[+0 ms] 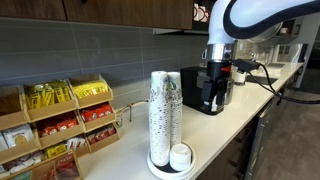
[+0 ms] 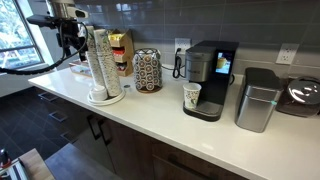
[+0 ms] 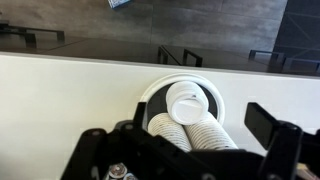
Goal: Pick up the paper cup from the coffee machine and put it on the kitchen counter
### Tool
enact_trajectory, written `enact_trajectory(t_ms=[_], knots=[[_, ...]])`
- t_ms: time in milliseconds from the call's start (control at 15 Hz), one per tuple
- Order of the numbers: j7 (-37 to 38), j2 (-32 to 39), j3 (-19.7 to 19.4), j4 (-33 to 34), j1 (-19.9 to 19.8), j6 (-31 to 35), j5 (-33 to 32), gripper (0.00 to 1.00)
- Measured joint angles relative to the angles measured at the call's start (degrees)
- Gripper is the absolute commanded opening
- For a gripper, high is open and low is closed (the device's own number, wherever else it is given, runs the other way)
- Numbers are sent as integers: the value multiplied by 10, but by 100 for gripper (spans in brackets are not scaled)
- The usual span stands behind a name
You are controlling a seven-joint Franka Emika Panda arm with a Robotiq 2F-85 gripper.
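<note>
One paper cup (image 2: 192,96) (in coffee machine (image 2: 214,62))

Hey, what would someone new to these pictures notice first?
Probably the tall stacks of white-and-green cups, with a short stack of white lids beside them, filling the foreground of an exterior view. Next comes the black coffee machine on the kitchen counter, with a small paper cup standing in it. The robot's gripper hangs at the far left, past the stacks.
</note>
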Motion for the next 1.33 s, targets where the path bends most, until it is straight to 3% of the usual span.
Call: enact_trajectory(t_ms=[267,600,933,1333], knots=[[44,30,-27,-1,-45,56,3,100],[52,86,-89,-13,-109,196,11,100],[118,131,-118,-38,-149,326,22,100],[153,139,-119,-43,-154,344,23,100]])
